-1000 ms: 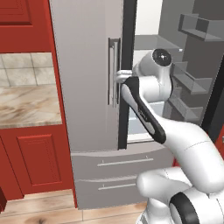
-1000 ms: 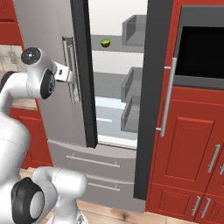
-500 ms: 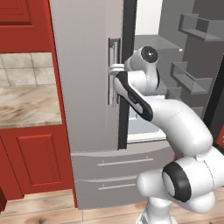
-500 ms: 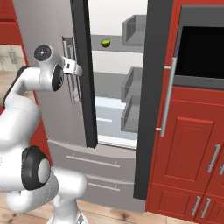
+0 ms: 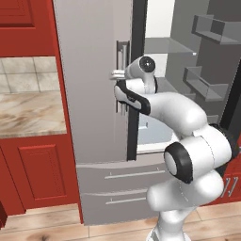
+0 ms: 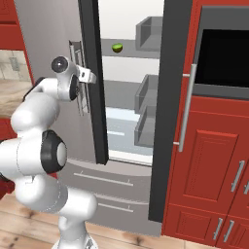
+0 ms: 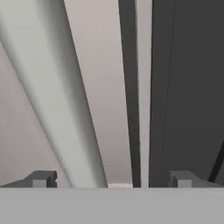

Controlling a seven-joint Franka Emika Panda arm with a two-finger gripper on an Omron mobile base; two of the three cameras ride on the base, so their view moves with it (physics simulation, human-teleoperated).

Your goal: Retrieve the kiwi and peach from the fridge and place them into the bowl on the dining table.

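Hovering at fridge [image 5: 94,94] door edge, jaws spread wide; kiwi [image 6: 117,47] on shelf.

silver-grey fridge [image 5: 89,94] w/ dark seam, green kiwi [image 6: 117,47], red cabinets [image 6: 214,160], beige veined counter [image 5: 28,113].

Kiwi [image 6: 117,47] on upper glass shelf [image 6: 127,53] inside fridge [image 6: 58,44]

No readable text, labels, brands, numbers or signs anywhere. The tall silver-grey French-door fridge [image 5: 89,94] has plain door faces, the red panelled cabinets [image 6: 214,160] are unmarked, and the black glass-fronted oven panel [image 6: 226,58] shows nothing legible.
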